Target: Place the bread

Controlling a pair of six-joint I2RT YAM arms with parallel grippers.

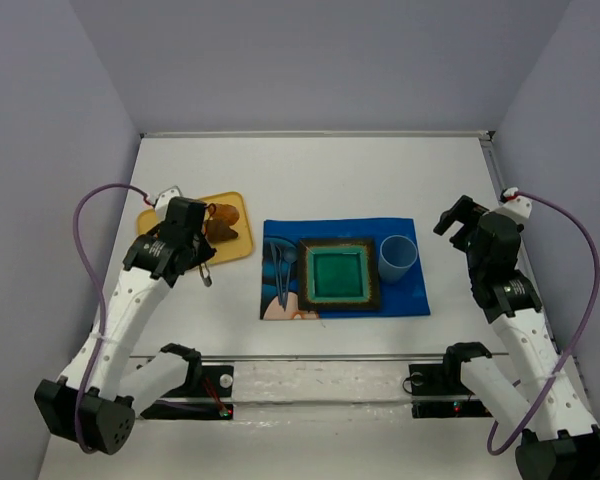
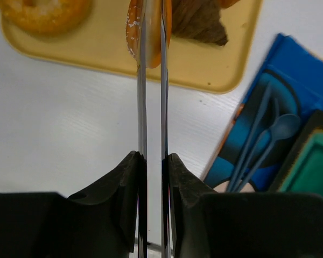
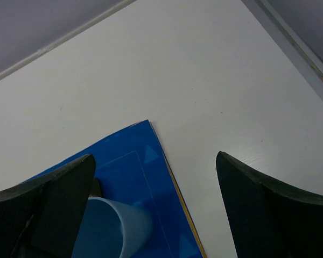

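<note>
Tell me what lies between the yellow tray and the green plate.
In the top view: a strip of table, then blue cutlery lying on the blue placemat.

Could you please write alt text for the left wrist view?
The left gripper, fingers nearly shut, reaches to an orange-tan roll over a yellow tray; whether it pinches the roll is unclear. A bagel lies on the tray, a blue mat at right.

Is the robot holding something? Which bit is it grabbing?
The left gripper seems to pinch the orange roll across its middle, at the yellow tray. The right gripper is open and holds nothing.
</note>
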